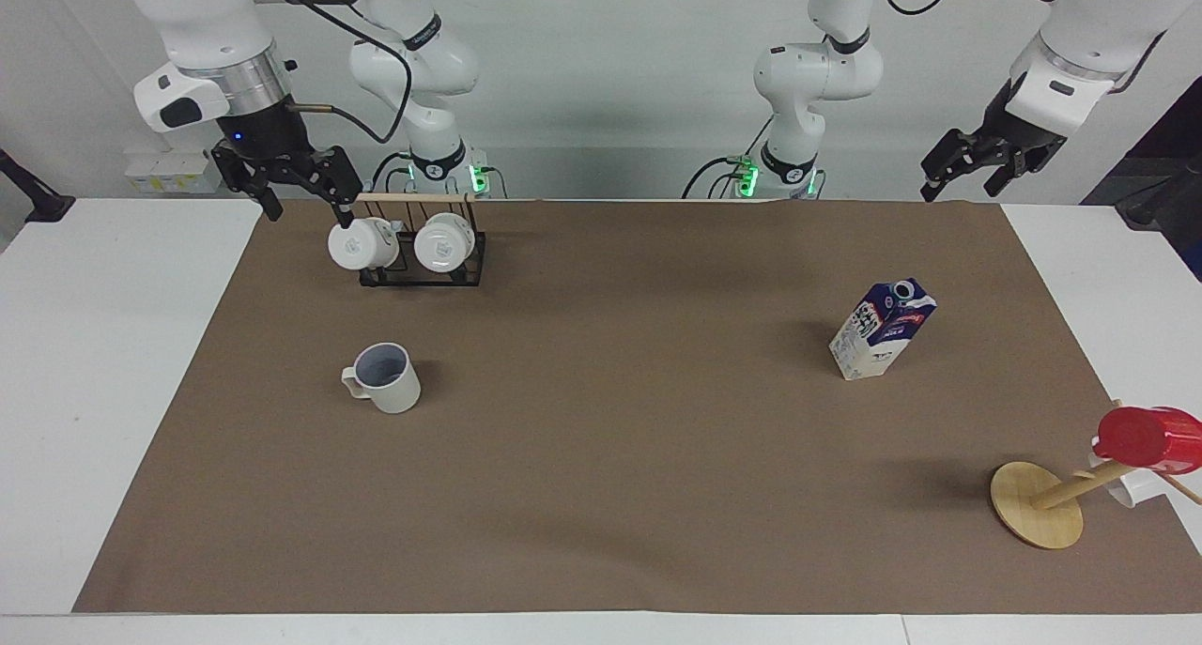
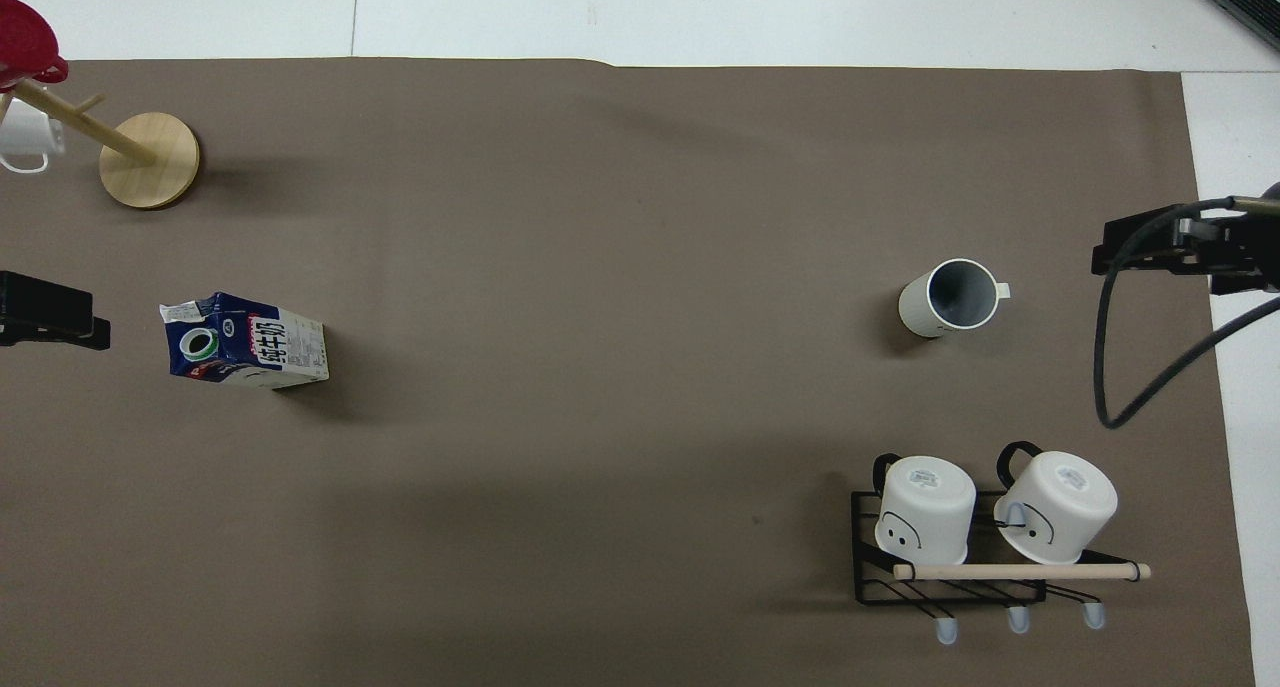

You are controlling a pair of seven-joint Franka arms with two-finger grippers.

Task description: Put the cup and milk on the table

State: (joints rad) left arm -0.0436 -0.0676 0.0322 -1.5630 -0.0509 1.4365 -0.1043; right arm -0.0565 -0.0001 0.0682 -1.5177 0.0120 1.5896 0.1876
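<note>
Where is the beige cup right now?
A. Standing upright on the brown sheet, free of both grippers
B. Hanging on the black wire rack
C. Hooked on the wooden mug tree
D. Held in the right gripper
A: the cup stands mouth-up on the table, farther from the robots than the black rack, with the right gripper and left gripper raised and empty.

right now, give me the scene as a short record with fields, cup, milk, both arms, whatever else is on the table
cup: beige mug upright on the brown sheet, toward the right arm's end
milk: blue and white carton upright on the sheet, toward the left arm's end
right gripper: open, empty, raised beside the rack
left gripper: open, empty, raised over the table's edge
rack: black wire rack holding two white mugs, nearer the robots than the cup
stand: wooden disc stand carrying a red cup
</note>
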